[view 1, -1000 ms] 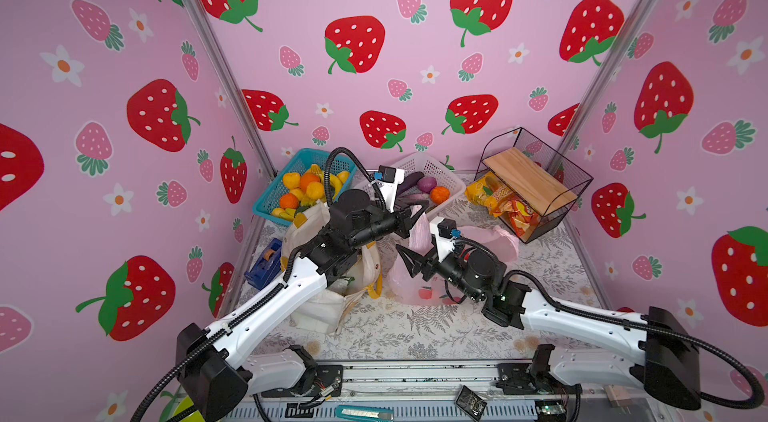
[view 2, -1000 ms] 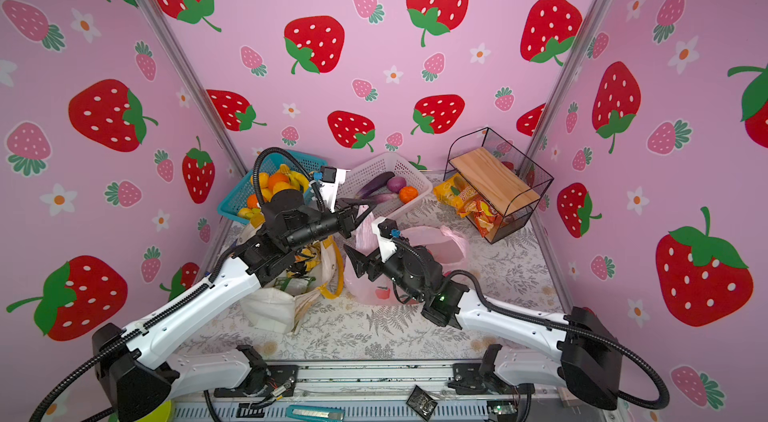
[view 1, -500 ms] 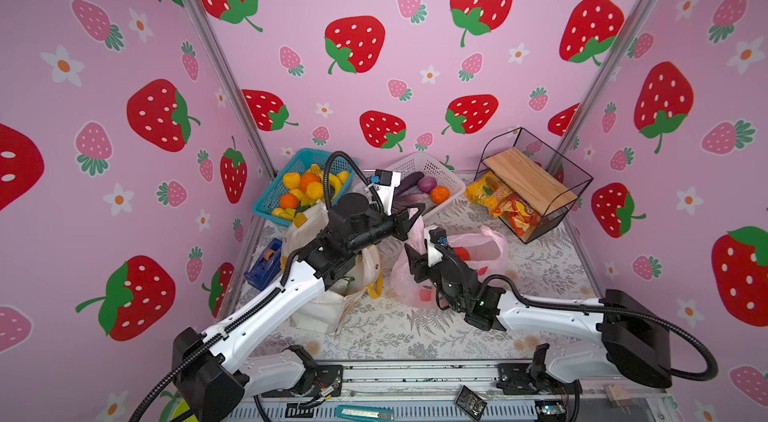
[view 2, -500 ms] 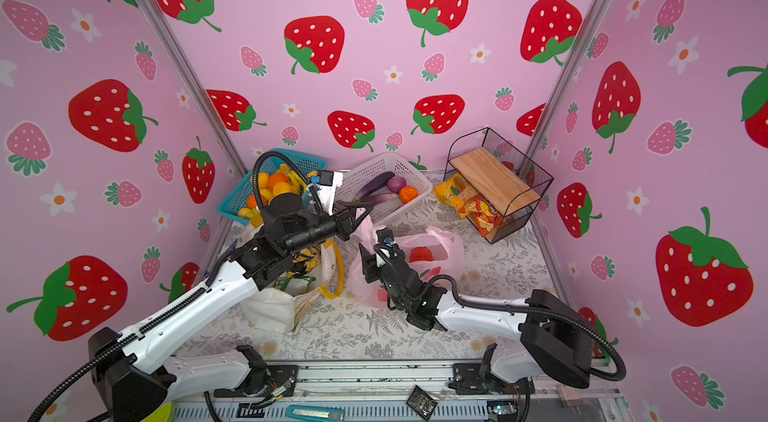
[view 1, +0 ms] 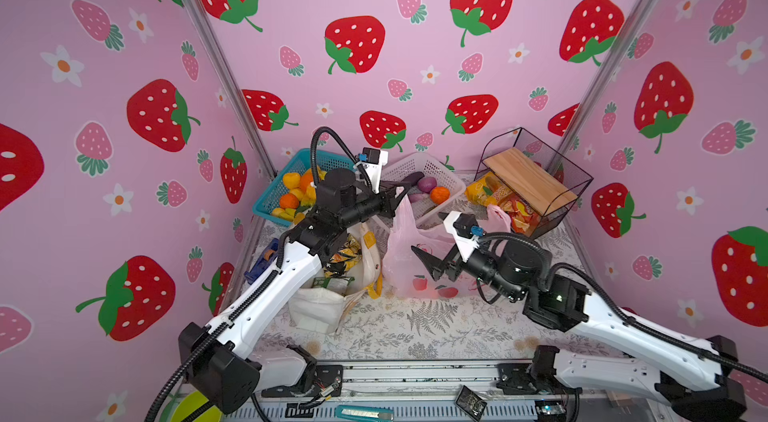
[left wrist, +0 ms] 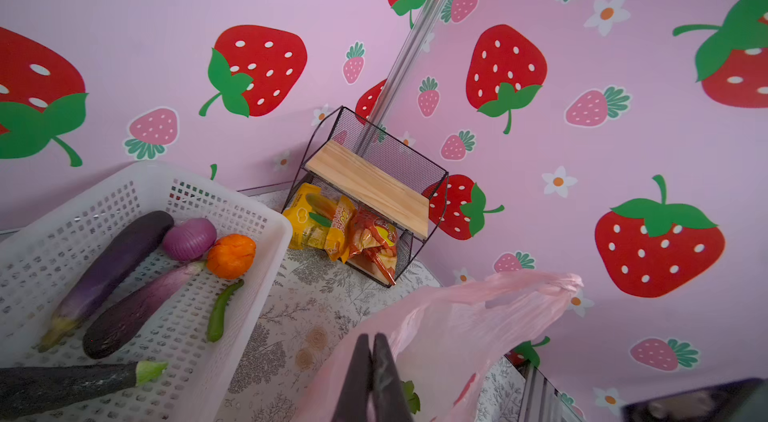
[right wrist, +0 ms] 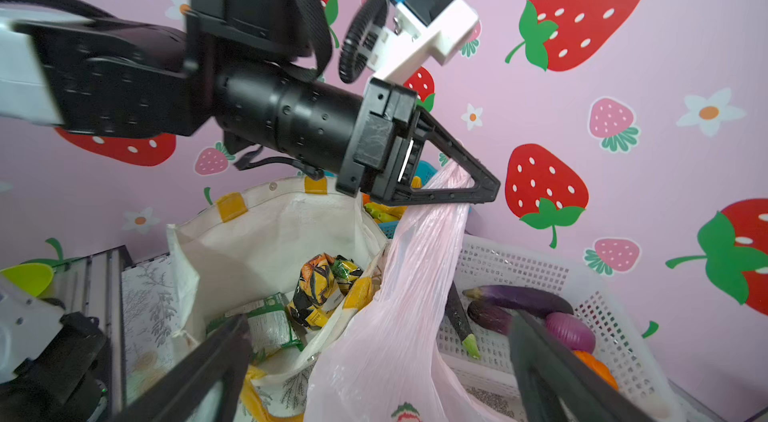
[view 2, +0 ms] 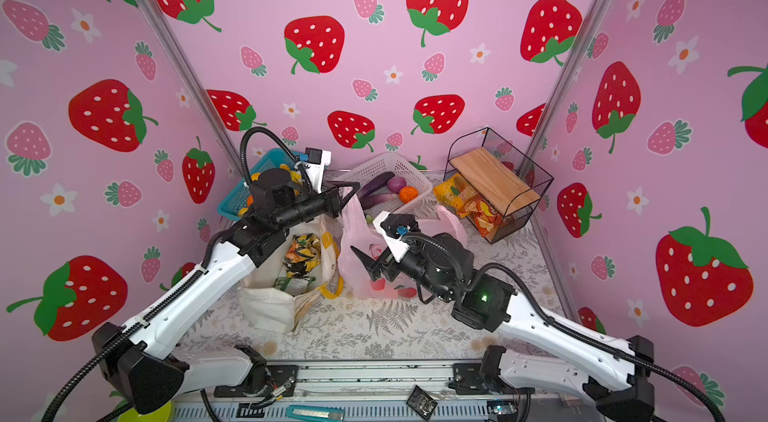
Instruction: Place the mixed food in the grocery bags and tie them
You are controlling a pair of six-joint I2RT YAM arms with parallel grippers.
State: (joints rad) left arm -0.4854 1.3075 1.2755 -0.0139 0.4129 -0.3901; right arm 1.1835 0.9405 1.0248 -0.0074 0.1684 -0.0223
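**At right gripper: bag strand dead ahead**

Jaws wide, nothing held. The bag sits just in front, and in the wrist view its pulled-up strand runs between the jaws. The strand's long axis climbs up and away to left gripper, clamped on one handle. The free handle droops on the rack side of the bag. The right arm is nearer it; my guess is it must swing round to reach. Tote stands just beside the bag with snacks inside.

Front of the surface lies open
Tote and pink bag stand side by side; blue basket, white basket and wire rack line the back.
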